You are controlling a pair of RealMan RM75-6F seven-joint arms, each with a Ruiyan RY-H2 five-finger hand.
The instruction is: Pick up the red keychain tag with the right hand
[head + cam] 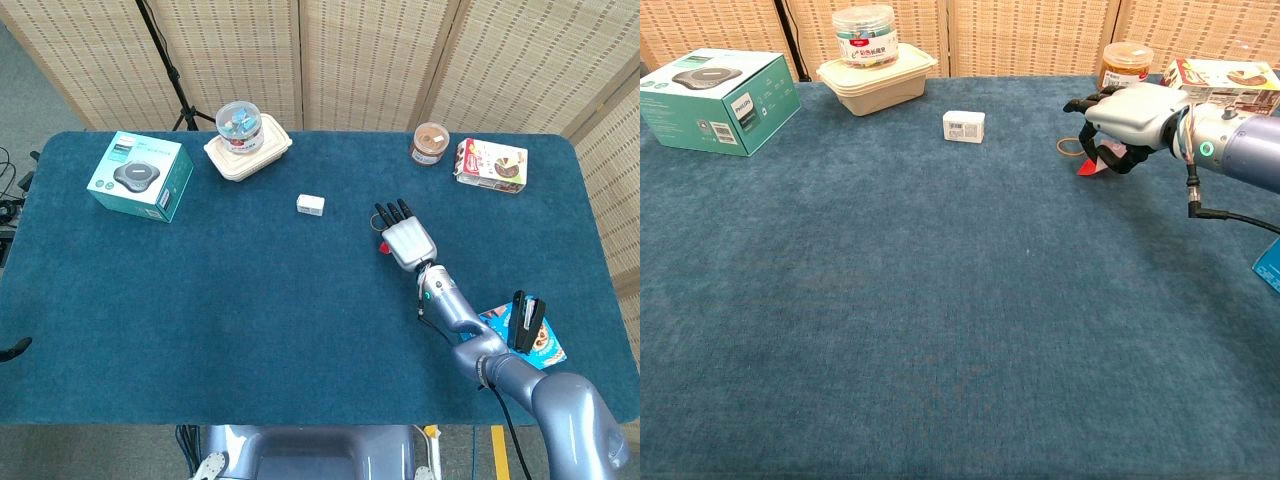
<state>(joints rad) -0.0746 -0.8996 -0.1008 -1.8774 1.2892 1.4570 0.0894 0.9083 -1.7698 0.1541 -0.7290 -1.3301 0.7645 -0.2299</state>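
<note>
The red keychain tag sits tilted under my right hand, whose fingers are curled around it and grip it just above the blue table cloth. A thin tan loop lies to the left on the cloth. From the head view only a sliver of the red keychain tag shows at the left edge of my right hand, which lies palm down. Only a fingertip of my left hand shows, at the left edge of the head view.
A small white box lies left of the hand. At the back are a teal box, a lidded container with a jar on it, a brown jar and a snack box. A blue packet lies by my right forearm.
</note>
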